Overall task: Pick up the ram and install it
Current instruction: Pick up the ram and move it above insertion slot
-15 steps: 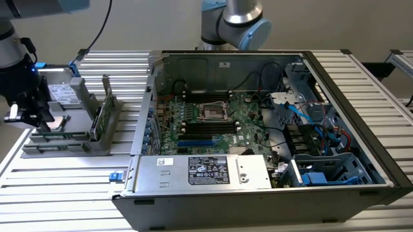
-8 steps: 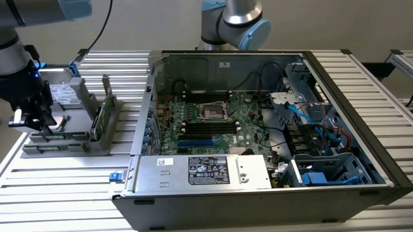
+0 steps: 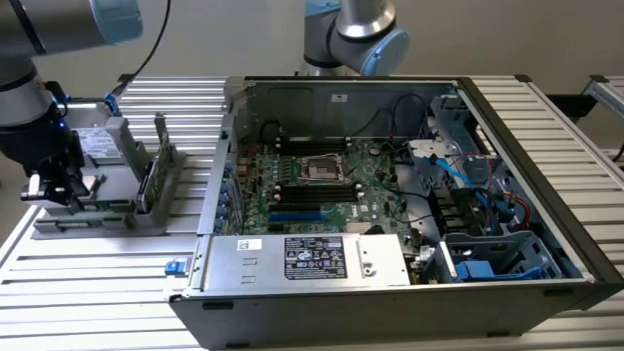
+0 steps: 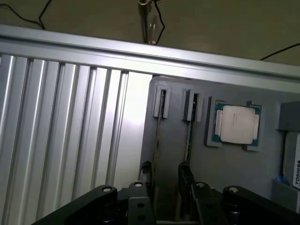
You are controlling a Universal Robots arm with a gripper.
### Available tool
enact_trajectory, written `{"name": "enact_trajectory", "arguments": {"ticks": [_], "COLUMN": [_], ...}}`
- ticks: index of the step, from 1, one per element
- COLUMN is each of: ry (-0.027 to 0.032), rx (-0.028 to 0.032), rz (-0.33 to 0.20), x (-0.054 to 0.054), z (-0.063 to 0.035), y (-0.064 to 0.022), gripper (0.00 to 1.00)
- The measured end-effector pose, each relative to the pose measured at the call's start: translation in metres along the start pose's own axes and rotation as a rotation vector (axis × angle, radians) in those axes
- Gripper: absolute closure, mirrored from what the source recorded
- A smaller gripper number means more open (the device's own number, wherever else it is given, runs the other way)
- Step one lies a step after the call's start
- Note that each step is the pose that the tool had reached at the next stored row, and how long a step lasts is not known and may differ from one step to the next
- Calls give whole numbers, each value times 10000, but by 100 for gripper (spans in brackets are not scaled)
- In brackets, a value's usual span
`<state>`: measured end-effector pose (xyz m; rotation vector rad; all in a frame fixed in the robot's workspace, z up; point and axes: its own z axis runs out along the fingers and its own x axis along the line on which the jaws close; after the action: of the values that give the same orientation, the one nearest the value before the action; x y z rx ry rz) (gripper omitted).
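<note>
Wrist view: the claw (image 4: 166,185) is partly open and empty. The ram (image 4: 158,140) stands on edge in its holder (image 4: 225,168), its long axis running straight ahead from the finger gap.

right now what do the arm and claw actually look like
The arm is made of rounded silver-grey links with light blue caps on the joints. A thin black cable hangs beside it. The claw is black and blocky. In the wrist view its linkages carry shiny round bolt heads and end in two narrow dark fingers.
</note>
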<state>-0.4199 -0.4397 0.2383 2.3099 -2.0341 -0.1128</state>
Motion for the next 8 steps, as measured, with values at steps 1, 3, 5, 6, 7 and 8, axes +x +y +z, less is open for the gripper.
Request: {"name": "enact_trajectory", "arguments": {"ticks": [1,3,5,6,7,8], "ry": [1,2,2,3,3,4], "rx": [-1,-1,0,0,-1,-1], "rz": [-5,-14,-25,-30,-35,-40], "x": [0,1,1,1,1,1], "z": [18,54,90,109,126,145], "y": [0,-2,-3,-3,-4,-4], "gripper": [63,63,63,63,63,63]}}
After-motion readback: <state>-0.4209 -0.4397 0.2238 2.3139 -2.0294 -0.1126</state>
